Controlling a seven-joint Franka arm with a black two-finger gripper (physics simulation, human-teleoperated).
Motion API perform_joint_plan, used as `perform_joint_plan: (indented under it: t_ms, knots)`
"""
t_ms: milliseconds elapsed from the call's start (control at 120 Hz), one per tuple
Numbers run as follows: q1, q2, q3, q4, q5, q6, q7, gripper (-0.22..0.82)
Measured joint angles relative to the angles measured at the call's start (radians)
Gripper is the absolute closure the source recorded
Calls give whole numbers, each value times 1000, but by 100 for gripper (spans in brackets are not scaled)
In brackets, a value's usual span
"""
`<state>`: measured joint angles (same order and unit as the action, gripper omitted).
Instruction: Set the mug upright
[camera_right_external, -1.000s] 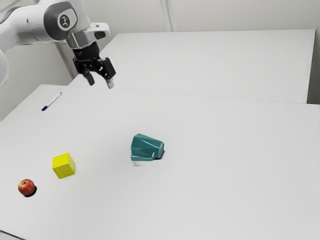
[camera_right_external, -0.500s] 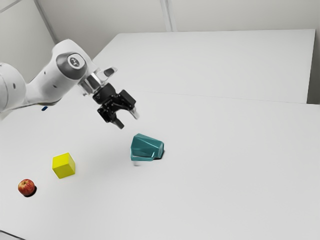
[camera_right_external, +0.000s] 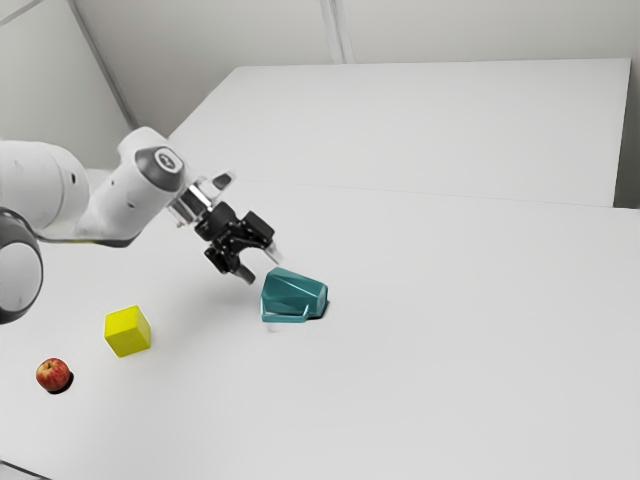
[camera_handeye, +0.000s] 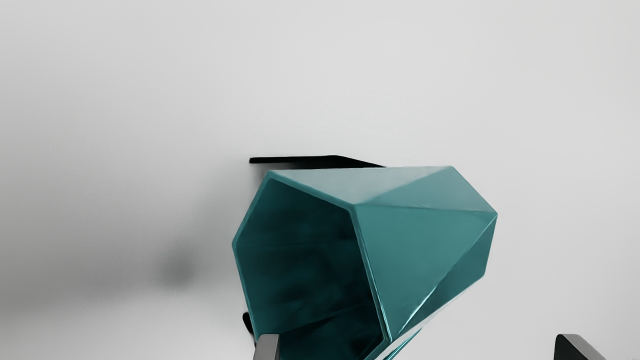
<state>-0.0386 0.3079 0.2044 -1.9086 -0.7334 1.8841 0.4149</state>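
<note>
My black gripper (camera_right_external: 260, 266) is just above and to the exterior view's left of the teal faceted mug (camera_right_external: 293, 292), its fingers spread apart. The mug lies on its side, its handle toward the exterior view's bottom. In the wrist view the gripper (camera_handeye: 417, 347) has its two fingertips wide apart. One tip overlaps the rim of the mug (camera_handeye: 420, 240), whose dark open mouth faces that finger's side; whether they touch I cannot tell. Most of the handle is hidden there.
A yellow cube (camera_right_external: 127, 332) and a red apple (camera_right_external: 53, 374) sit on the white table (camera_right_external: 450, 350), toward the exterior view's left and away from the mug.
The gripper has come down from the exterior view's upper left to beside the mug, tilting on the way. The arm now covers the pen seen earlier. The mug, cube and apple have not moved.
</note>
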Motion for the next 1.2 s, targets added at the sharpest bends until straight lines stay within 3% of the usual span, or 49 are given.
perform_joint_plan:
  t_ms: [533,792,1008,1200]
  knots:
    - [-4,25,-29,-37,-94,7,83,4]
    - [-3,7,-56,-56,-134,1,91,31]
    - [-3,-10,-80,-54,-140,-11,69,61]
    - [-3,-10,-89,-47,-140,-15,51,71]
